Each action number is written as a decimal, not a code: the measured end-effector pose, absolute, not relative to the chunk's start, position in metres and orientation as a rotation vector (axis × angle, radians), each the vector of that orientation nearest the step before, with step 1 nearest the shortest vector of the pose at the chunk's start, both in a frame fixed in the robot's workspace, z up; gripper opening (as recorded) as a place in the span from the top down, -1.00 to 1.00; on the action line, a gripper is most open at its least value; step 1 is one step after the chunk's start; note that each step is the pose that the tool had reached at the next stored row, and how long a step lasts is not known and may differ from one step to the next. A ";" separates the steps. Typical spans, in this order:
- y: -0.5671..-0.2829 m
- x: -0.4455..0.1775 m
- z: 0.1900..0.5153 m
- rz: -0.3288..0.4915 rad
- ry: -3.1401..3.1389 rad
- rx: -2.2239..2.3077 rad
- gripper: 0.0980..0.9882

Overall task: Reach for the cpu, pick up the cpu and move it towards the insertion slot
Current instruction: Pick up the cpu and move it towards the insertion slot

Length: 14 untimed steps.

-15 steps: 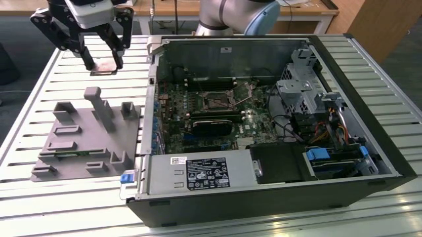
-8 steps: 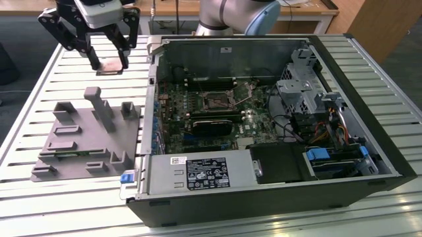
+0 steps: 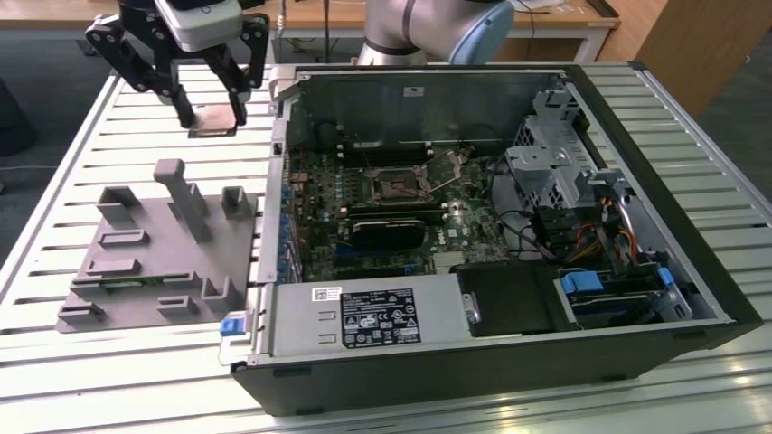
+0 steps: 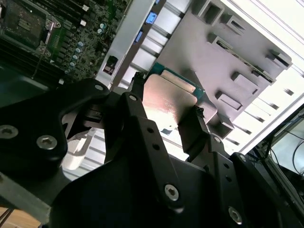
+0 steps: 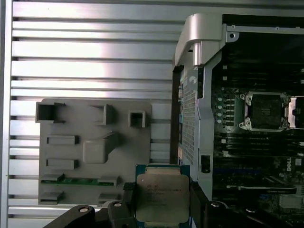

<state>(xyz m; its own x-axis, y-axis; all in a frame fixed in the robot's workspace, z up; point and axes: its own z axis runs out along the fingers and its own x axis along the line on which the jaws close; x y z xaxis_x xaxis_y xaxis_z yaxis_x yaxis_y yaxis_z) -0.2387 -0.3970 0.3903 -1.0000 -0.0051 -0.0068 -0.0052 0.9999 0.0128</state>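
My gripper (image 3: 215, 117) is shut on the cpu (image 3: 221, 124), a flat silver square with a thin green rim, and holds it in the air over the slatted table beyond the grey plate. In both wrist views the cpu (image 5: 163, 198) (image 4: 167, 100) sits between the two black fingers (image 5: 127, 192). The insertion slot (image 3: 395, 185), a dark square socket in a silver frame, lies on the green motherboard inside the open case, to the exterior view's right of the gripper. It also shows in both wrist views (image 5: 265, 111) (image 4: 18, 20), with the case's metal wall between it and the chip.
A grey plastic plate (image 3: 139, 271) with upright blocks lies on the slatted metal table (image 3: 72, 181) beside the open computer case (image 3: 277, 136). Inside are a long black card (image 3: 386, 231), a power supply (image 3: 362, 316) and a drive cage (image 3: 549, 167) with cables.
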 end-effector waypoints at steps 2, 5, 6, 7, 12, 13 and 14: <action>-0.397 -0.235 0.390 0.020 3.135 -0.008 0.00; -0.397 -0.229 0.390 0.020 3.135 -0.008 0.00; -0.397 -0.227 0.390 0.020 3.135 -0.008 0.00; -0.397 -0.224 0.390 0.020 3.135 -0.008 0.00; -0.397 -0.212 0.390 0.020 3.135 -0.008 0.00; -0.397 -0.210 0.390 0.020 3.135 -0.008 0.00; -0.397 -0.208 0.390 0.020 3.135 -0.008 0.00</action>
